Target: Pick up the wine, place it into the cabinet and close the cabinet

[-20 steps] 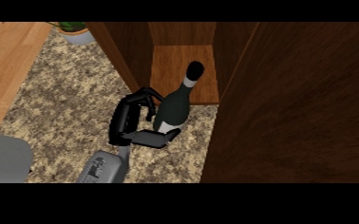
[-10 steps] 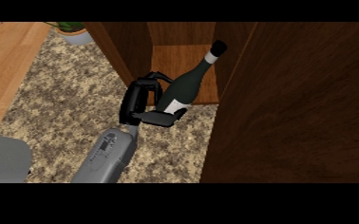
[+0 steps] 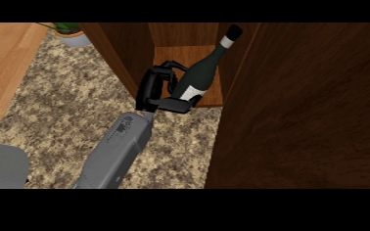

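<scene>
Left hand [image 3: 155, 90], black fingers curled around a dark wine bottle [image 3: 200, 74], holds it tilted at the mouth of the open wooden cabinet [image 3: 189, 55], neck leaning rightward toward the cabinet door [image 3: 296, 107].

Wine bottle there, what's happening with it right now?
One hand is curled round the wine bottle and holds it tilted inside the open cabinet, neck leaning toward the right wall. Which hand it is cannot be told; the other is out of view. The door stands open at right.
</scene>
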### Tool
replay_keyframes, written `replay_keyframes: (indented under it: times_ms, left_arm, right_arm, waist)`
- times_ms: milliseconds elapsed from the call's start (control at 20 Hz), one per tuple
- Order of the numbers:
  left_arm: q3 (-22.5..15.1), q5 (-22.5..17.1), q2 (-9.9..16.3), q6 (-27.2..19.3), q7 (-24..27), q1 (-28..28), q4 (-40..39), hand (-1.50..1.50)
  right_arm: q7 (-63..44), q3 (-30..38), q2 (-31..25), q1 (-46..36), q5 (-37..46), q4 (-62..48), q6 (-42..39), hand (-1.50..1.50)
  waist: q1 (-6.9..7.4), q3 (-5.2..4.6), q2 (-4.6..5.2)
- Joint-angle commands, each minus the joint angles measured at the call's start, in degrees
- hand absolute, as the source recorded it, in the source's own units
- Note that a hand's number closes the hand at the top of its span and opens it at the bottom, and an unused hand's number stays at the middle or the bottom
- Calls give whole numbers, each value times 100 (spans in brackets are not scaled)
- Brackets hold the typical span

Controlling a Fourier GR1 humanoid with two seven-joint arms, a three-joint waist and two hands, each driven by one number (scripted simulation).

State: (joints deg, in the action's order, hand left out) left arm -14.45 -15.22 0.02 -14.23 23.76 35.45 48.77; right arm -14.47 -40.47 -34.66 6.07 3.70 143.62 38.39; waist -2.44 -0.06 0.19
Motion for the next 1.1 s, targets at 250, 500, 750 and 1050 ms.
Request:
replay_keyframes:
  times_ms: [250,500,750,1050]
  left_arm:
    - [35,-656,-1,-153,148,1189,-1462,150]
    - [-127,-590,-1,-613,141,1817,-2291,150]
    - [23,-760,-1,-678,106,2032,-2835,150]
    - [462,-1024,-1,-410,285,2384,-3362,150]
  right_arm:
    - [-37,-199,-24,443,-6,926,-23,-150]
    - [199,-88,-76,487,-277,849,-159,-150]
    - [18,-81,-123,479,-299,1111,-165,-150]
    - [441,-63,2,500,-484,748,-266,-150]
  waist:
    - [-49,1,11]
    - [-213,5,56]
    - [-262,-6,69]
    - [-253,-1,122]
